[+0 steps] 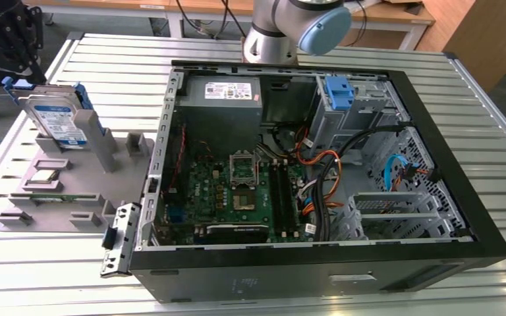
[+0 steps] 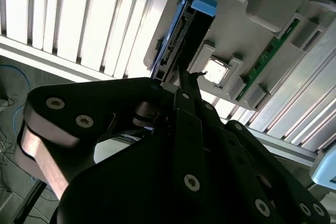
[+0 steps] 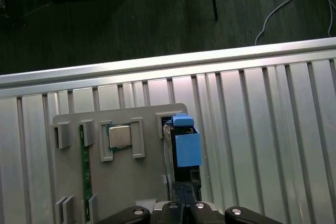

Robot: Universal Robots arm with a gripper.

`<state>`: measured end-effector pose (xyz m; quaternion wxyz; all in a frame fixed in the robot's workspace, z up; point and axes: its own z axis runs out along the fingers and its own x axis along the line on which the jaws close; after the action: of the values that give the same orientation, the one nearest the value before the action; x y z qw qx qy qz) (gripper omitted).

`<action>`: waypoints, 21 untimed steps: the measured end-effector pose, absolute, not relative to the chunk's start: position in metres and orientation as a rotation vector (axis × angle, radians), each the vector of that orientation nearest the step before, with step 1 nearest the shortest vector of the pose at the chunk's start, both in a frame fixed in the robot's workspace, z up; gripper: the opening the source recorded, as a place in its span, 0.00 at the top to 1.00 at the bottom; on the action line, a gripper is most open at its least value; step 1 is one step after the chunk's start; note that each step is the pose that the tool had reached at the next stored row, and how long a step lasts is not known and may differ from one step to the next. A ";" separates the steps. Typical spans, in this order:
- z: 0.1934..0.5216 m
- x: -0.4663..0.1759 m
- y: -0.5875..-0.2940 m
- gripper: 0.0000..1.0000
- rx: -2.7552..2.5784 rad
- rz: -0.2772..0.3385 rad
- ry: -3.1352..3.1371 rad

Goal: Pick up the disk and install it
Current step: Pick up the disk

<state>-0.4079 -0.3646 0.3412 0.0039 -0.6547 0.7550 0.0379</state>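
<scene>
1. Exterior view: finds the disk standing on edge in a slot of the grey fixture on the slatted table, at the exterior view's left. Sits well apart from the open computer case at the exterior view's right, so judged as not yet installed. Turns its printed label toward the near side, with blue bracket along the edges.
2. Second wrist view: looks past the gripper onto the disk's connector end. Shows the jaws drawn tight together with nothing visibly between them. Puts the tips right at that end of the disk; cannot tell whether touching or just short.
3. First wrist view: catches the disk edge-on in its slot, just beside a processor chip seated in the same fixture. Lines the closed gripper up with the thin edge.
4. Handling, as a judgement: likely stiff and fairly heavy for its size, with smooth metal faces that could slip. Probably sensitive to knocks. Best taken across the two broad faces or along the blue bracket, away from the connector pins.
</scene>
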 end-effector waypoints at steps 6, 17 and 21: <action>0.341 -0.408 -0.365 0.90 -2.045 0.138 2.357; 0.338 -0.408 -0.365 0.90 -2.045 0.138 2.356; 0.338 -0.408 -0.365 0.90 -2.045 0.138 2.356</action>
<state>-0.4079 -0.3647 0.3377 0.0092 -0.6548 0.7545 0.0441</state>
